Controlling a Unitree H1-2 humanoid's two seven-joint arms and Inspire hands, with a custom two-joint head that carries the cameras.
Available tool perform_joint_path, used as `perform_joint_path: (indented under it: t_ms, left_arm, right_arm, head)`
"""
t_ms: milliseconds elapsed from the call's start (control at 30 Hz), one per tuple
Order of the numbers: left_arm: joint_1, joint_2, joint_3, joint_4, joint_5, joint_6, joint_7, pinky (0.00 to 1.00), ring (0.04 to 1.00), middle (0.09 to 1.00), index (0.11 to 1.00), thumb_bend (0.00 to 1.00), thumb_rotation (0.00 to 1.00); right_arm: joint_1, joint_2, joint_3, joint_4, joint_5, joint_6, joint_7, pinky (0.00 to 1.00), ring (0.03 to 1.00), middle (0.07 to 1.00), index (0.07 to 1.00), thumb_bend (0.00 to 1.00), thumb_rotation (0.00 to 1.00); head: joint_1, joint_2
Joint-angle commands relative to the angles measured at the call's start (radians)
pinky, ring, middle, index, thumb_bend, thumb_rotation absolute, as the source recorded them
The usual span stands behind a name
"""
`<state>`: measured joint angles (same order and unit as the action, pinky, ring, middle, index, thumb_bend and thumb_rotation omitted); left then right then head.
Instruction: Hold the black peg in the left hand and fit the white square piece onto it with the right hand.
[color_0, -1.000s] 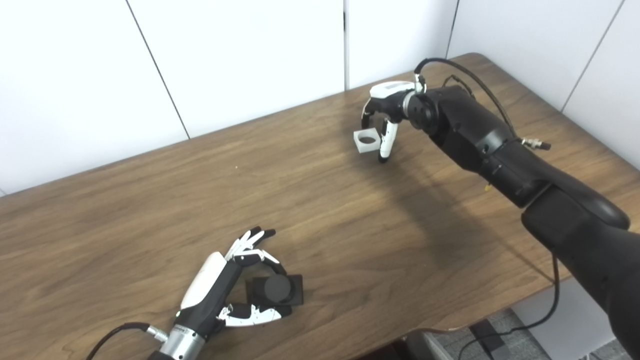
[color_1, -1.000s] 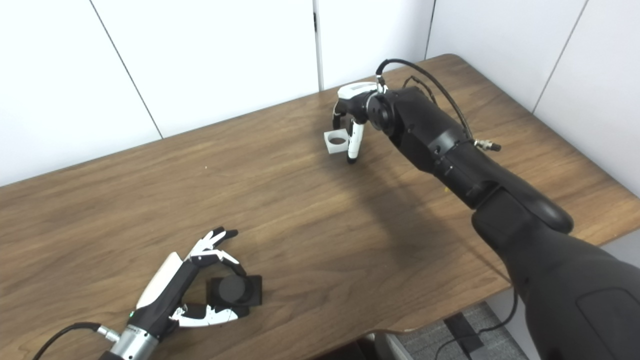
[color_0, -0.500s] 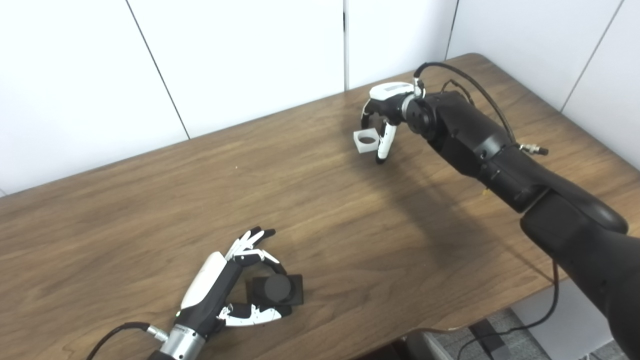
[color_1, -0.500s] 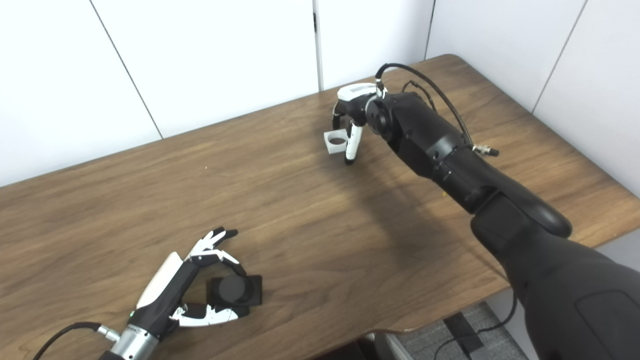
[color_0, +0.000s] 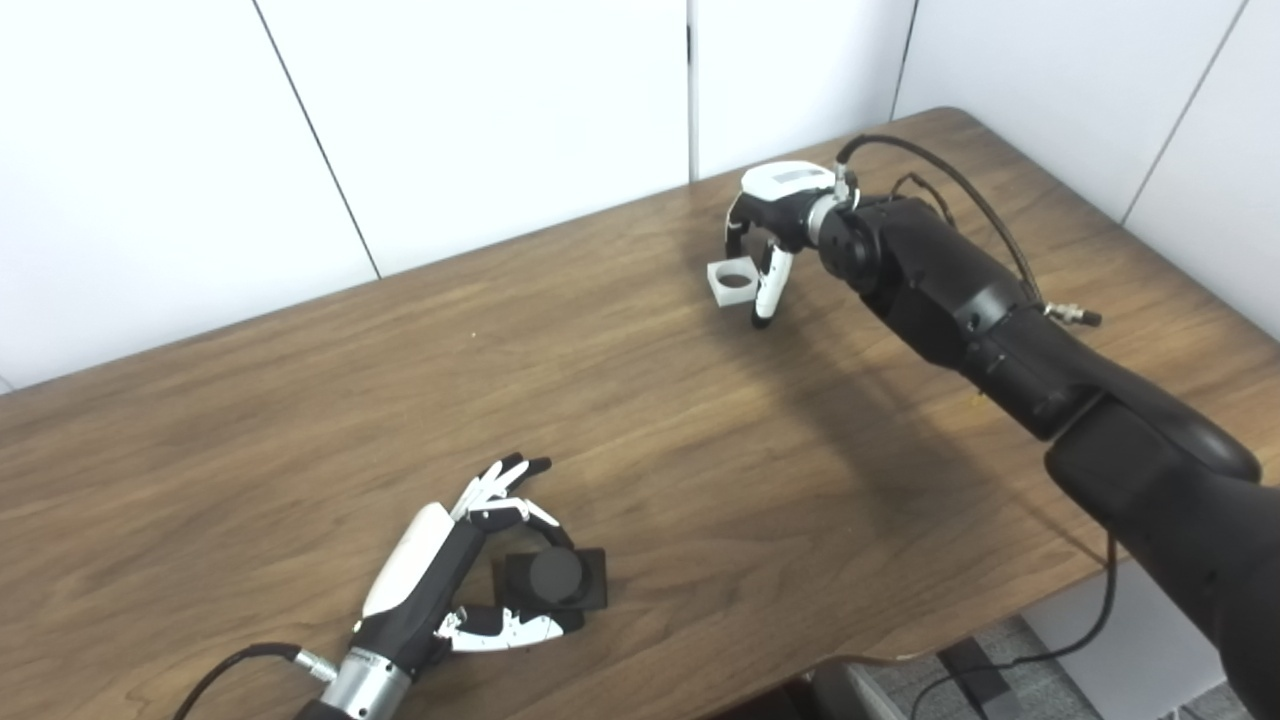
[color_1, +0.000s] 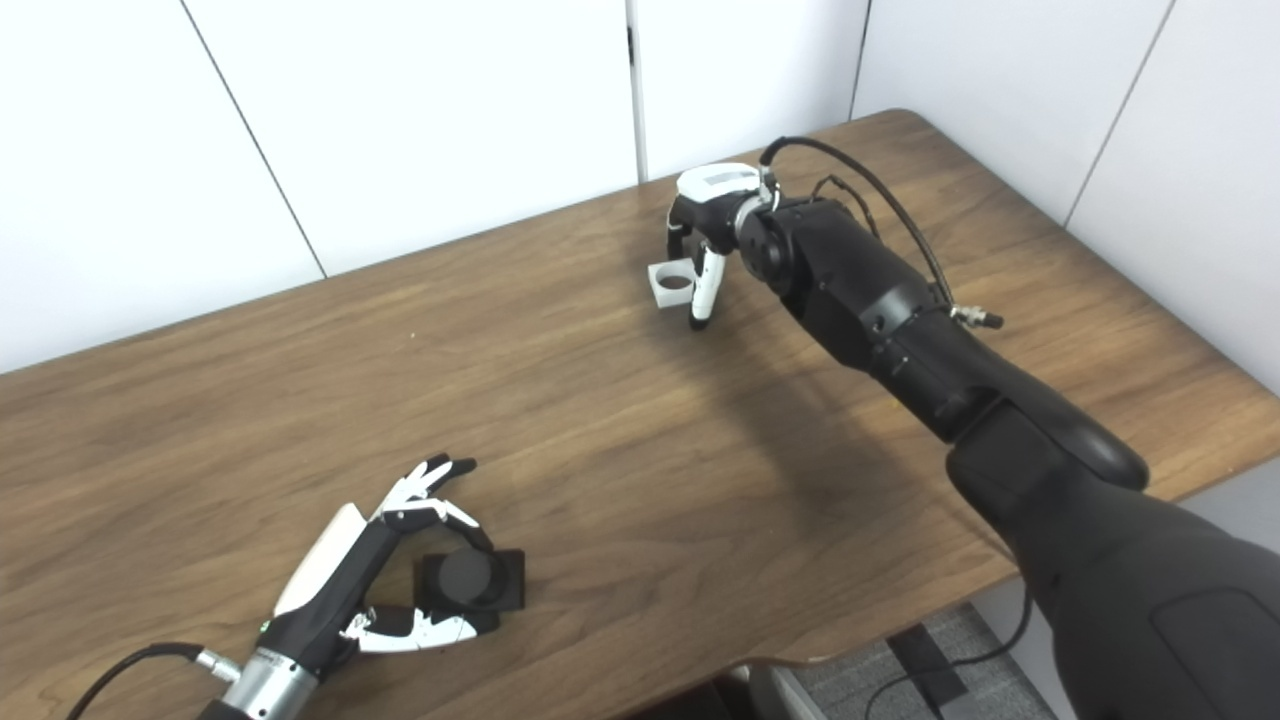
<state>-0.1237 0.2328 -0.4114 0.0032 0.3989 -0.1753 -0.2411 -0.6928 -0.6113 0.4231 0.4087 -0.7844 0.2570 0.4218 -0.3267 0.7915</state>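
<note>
Upright, black peg (color_0: 556, 577) in left robot hand (color_0: 455, 580); right robot hand (color_0: 768, 225) grips white square piece (color_0: 733, 280).

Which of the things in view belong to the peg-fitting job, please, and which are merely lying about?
Part of the job:
- black peg on its square black base, between the left hand's fingers
- small white square piece with a round hole, at the right hand

Just there:
- brown wooden table
- black cable hanging past the table's edge
</note>
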Motion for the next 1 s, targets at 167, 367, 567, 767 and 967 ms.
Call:
perform_joint_path:
  t_ms: [167,367,567,767,967]
  left_arm:
    - [0.046,0.014,-0.024,0.044,0.014,0.049,-0.044,1.0,1.0,0.942,0.487,0.52,0.07]
    - [0.052,0.017,-0.023,0.034,0.015,0.057,-0.047,1.0,1.0,0.942,0.487,0.52,0.07]
    - [0.055,0.017,-0.024,0.032,0.017,0.059,-0.047,0.98,1.0,0.942,0.488,0.52,0.07]
    - [0.059,0.018,-0.022,0.034,0.015,0.055,-0.044,1.0,1.0,0.941,0.488,0.52,0.07]
    - [0.058,0.019,-0.019,0.04,0.014,0.049,-0.04,1.0,1.0,0.94,0.487,0.52,0.07]
  right_arm:
    - [0.068,0.029,0.045,0.041,-0.023,-0.051,-0.064,0.7,0.799,0.784,0.486,0.52,0.14]
    - [0.065,0.026,0.057,0.049,-0.03,-0.063,-0.079,0.69,0.793,0.784,0.486,0.52,0.14]
    - [0.063,0.028,0.056,0.062,-0.029,-0.068,-0.086,0.69,0.79,0.773,0.486,0.52,0.14]
    - [0.065,0.028,0.058,0.072,-0.03,-0.085,-0.104,0.67,0.779,0.763,0.485,0.52,0.14]
    - [0.076,0.021,0.032,0.036,-0.011,-0.09,-0.131,0.67,0.772,0.754,0.483,0.52,0.13]
  head:
    - [0.002,0.003]
    - [0.004,0.005]
    - [0.007,0.007]
    - [0.008,0.005]
    - [0.012,0.003]
